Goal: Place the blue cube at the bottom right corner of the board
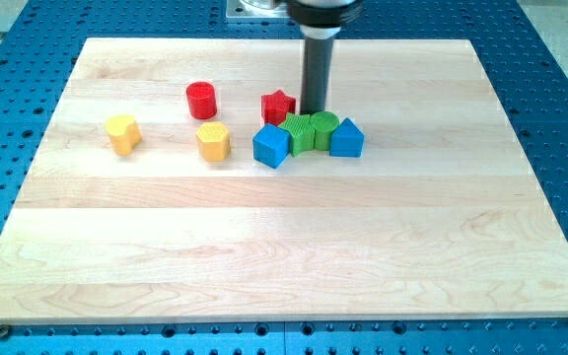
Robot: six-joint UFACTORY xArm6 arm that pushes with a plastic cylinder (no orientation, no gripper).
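My tip is down at board height, bare and carrying nothing (a rod has nothing to open or close, it can only shove). It sits just behind the tight cluster, at the view's top side of the two green blocks, with the red star just to its left.

Straight in front of it are a ribbed green block and a rounder green block, pressed together. They are flanked by a blue cube on the view's left and a blue house-shaped block on the right, each touching its green neighbour. I judge that packing is why I stand behind the row: a push from here goes toward the view's bottom, but it would catch the greens first, not the cube alone.

The blue cube is in the upper middle of the board, well apart from the bottom right corner, so the job is barely begun.

Farther left are a red cylinder, a yellow block below it, and a second yellow block standing alone.

The count: two blue, two green, two red, two yellow, eight in all
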